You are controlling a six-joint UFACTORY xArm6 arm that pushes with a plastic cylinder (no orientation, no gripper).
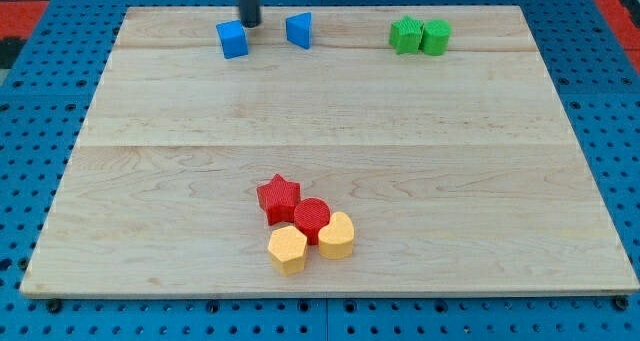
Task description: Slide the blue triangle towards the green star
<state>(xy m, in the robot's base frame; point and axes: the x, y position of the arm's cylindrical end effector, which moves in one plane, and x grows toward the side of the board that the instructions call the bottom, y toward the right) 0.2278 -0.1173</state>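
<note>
Camera view: the blue triangle [299, 29] sits near the frame's top edge, left of centre, well apart from the green star [405, 34], which touches a green cylinder [436, 37] at upper right. My tip [249, 24], a bare rod that grips nothing, stands between the triangle and a blue cube [232, 40]. I judge the push not yet begun; next, press rightward against the triangle's left face.

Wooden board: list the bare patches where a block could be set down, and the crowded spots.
Free: the wide middle band between the top row and the bottom cluster, plus both bottom corners. Crowded: the top edge, with my tip between the blue cube and blue triangle, and around the red star.
</note>
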